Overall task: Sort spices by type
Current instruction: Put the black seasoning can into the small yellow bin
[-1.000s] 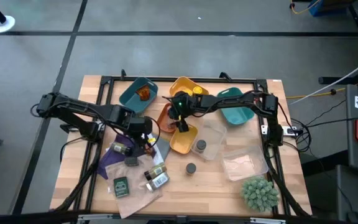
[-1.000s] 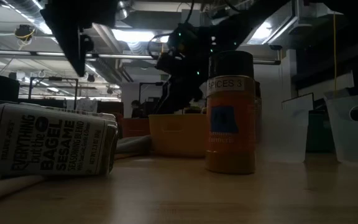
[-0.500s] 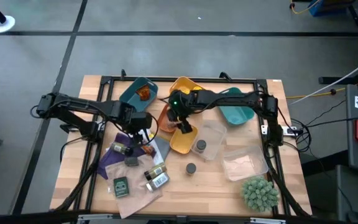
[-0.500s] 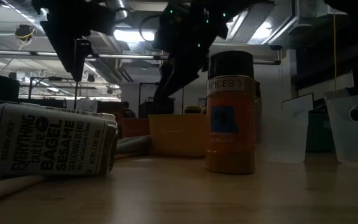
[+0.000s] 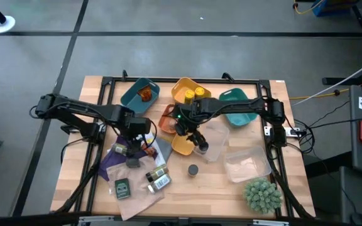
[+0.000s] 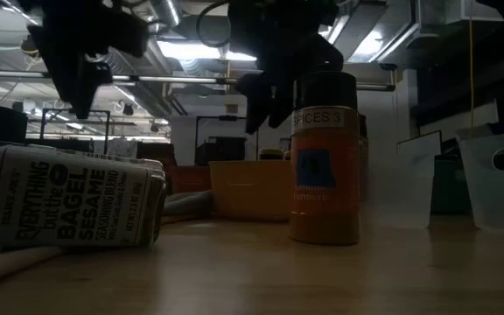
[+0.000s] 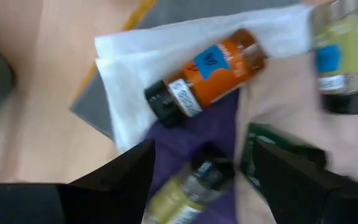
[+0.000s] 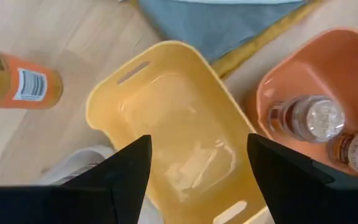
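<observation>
The left gripper [image 7: 194, 180], fingers spread and holding nothing, hangs over the lying amber-orange jar with a dark lid and blue label [image 7: 207, 71] on white paper among the unsorted spice jars and packets [image 5: 140, 169] at the table's left. To take it cleanly, I'd say, it should straddle the jar's middle across its width before closing (the neighbouring jars crowd close). The right gripper [image 8: 197, 186], also parted and empty, hovers over the empty yellow plastic tray [image 8: 166, 130], beside an orange tray with clear jars [image 8: 328, 81].
</observation>
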{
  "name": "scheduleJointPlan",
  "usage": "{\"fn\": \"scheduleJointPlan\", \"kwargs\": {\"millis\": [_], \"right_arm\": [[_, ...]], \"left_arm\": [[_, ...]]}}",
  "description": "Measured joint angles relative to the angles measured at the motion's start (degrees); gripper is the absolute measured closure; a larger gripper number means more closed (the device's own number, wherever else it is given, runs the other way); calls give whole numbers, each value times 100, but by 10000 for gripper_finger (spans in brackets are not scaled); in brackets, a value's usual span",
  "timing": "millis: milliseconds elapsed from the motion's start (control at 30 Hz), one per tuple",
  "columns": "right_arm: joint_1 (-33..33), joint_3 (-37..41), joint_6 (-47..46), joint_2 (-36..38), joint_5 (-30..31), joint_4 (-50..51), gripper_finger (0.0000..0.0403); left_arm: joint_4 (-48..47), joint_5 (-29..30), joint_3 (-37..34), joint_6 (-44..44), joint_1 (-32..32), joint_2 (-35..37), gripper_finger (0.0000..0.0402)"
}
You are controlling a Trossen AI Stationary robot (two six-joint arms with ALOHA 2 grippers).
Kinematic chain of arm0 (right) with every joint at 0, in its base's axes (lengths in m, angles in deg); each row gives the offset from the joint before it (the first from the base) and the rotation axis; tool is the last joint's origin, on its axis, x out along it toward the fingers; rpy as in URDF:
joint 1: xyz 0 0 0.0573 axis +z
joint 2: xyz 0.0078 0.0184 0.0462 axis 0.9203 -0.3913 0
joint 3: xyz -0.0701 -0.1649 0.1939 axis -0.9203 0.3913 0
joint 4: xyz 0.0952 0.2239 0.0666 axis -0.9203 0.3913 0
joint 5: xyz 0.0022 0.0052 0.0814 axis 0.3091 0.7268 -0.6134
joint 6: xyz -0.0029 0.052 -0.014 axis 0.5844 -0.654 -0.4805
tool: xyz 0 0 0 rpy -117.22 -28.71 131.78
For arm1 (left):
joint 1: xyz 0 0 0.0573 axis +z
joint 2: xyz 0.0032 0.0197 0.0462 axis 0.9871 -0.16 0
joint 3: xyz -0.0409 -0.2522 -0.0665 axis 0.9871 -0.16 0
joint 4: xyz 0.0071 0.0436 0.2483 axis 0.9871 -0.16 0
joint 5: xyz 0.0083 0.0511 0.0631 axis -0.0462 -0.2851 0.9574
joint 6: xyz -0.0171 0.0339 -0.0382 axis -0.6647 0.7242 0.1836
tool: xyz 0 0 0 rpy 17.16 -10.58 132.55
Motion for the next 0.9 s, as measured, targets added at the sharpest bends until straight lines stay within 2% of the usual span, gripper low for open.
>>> {"fn": "scheduleJointPlan", "kwargs": {"millis": [133, 267, 467, 733, 900], "right_arm": [[138, 0, -87, 58, 83, 166, 139], [279, 4, -102, 115, 153, 331, 139], [415, 4, -174, 141, 429, 352, 139], [532, 4, -365, 141, 525, 346, 139], [594, 4, -371, 139, 592, 349, 139]], "left_arm": [[13, -59, 12, -1000, -418, 292, 149], [103, -33, -21, -1782, -1116, 361, 149], [165, 511, -89, -2435, -2087, 157, 149], [163, 1067, -89, -2485, -2785, -213, 149], [184, 1178, -91, -2511, -2986, -416, 149]]}}
